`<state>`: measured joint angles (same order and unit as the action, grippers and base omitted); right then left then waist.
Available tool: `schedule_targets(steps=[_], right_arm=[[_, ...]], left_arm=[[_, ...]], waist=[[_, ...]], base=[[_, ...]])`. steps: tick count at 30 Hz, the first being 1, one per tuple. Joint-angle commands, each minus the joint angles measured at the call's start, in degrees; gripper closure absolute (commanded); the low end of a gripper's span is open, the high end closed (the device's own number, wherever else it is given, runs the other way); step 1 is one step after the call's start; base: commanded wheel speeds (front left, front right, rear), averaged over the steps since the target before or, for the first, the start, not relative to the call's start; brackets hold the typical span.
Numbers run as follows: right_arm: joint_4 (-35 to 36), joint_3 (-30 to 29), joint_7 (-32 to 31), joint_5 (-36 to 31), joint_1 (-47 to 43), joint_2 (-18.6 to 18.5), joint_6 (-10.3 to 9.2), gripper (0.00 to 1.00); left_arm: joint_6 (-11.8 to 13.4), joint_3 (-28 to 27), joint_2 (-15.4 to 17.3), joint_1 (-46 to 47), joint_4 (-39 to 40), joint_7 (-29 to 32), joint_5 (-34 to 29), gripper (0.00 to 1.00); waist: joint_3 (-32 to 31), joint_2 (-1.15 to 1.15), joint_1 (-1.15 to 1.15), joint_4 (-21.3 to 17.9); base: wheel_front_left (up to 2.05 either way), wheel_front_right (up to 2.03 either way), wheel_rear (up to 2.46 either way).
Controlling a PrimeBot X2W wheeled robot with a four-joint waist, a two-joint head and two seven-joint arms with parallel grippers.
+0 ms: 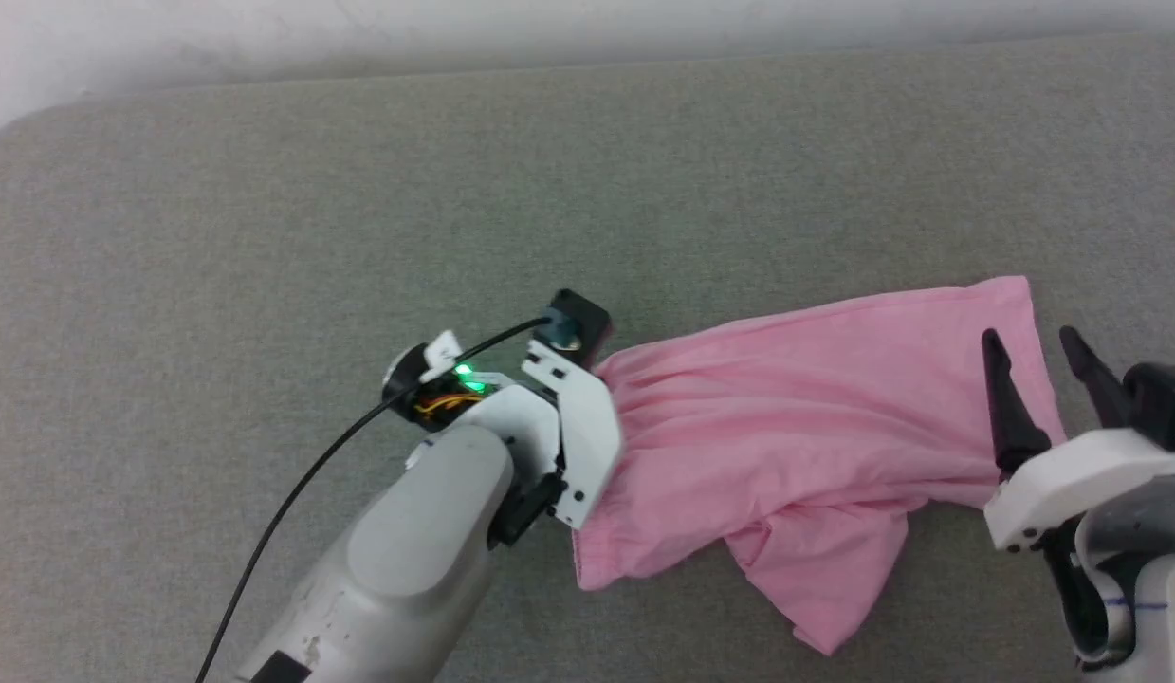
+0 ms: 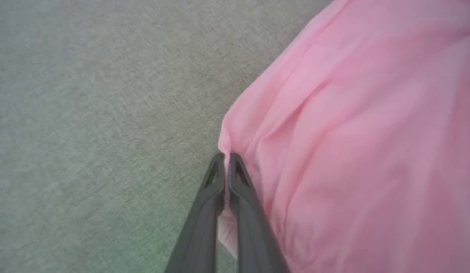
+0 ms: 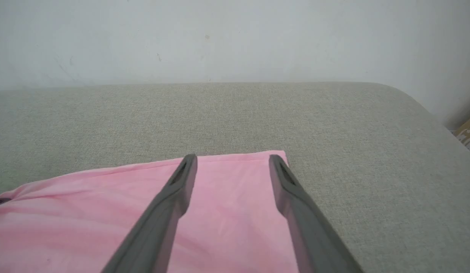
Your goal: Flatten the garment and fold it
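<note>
Fingers [image 2: 204, 212] of the left tool [image 2: 227, 157] are clenched on a thin fold at the edge of the shorts [image 2: 352, 151], and a sliver of pink cloth shows between them almost up to the tips. The rest of the cloth spreads to the right of that tool in soft creases. In the head view the left tool is tucked under its white wrist housing at the gathered waistband end of the shorts [image 1: 786, 408]. A black cable [image 1: 293, 493] runs back beside the pale forearm, and a small green light [image 1: 464, 370] glows on the wrist.

The right tool [image 1: 1030, 343] is released, its two dark fingers spread wide and pointing away from the robot over the leg end of the shorts. In its own wrist view the right tool [image 3: 233, 159] frames smooth pink cloth [image 3: 68, 220]. The hem lies just beyond the fingertips and its corner sits just beside the right one. Whether the tips touch the cloth cannot be told.

The shorts stretch from the left tool across to the right tool. The farther leg lies fairly flat. The nearer leg is crumpled and folded over between the two tools.

Beyond both tools lies the bare grey cloth of the table [image 1: 359, 190], and past its far edge rises a pale wall [image 3: 235, 38].
</note>
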<state>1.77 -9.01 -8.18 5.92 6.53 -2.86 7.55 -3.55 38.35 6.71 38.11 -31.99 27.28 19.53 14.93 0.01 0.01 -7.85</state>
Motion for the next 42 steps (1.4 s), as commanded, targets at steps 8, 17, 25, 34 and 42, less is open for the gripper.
schedule_targets(steps=[8,17,25,34,42], right_arm=[[-9.59,-2.82,-8.81,0.32,10.75,-3.54,-0.06,0.0],[-25.62,-5.8,-23.64,0.58,25.59,-7.09,-0.06,0.0],[-35.71,-4.32,-34.03,0.13,32.05,-9.37,-0.06,0.61],[-33.47,0.39,-39.43,0.8,32.33,-12.09,-0.06,1.0],[-25.0,5.32,-31.12,2.72,37.39,-12.82,-0.06,1.0]], left_arm=[[6.1,-3.95,2.41,-5.98,5.22,-7.91,0.52,1.0],[6.07,-3.22,2.9,-6.23,9.91,-7.1,0.82,1.0],[6.04,-2.38,2.65,-5.89,12.1,-6.15,1.12,1.0],[5.27,-2.06,2.97,-5.59,12.95,-7.12,1.66,1.0],[3.49,-5.08,6.68,3.5,16.79,-10.95,0.02,1.0]], waist=[[1.2,-0.01,-0.01,3.65],[4.99,-0.01,-0.01,6.17],[7.07,-0.01,-0.01,7.7],[6.53,-0.01,-0.01,7.56],[7.35,-0.01,-0.01,5.46]], base=[[0.0,0.0,0.0],[0.0,0.0,0.0],[0.0,0.0,0.0],[0.0,0.0,0.0],[0.0,0.0,0.0]])
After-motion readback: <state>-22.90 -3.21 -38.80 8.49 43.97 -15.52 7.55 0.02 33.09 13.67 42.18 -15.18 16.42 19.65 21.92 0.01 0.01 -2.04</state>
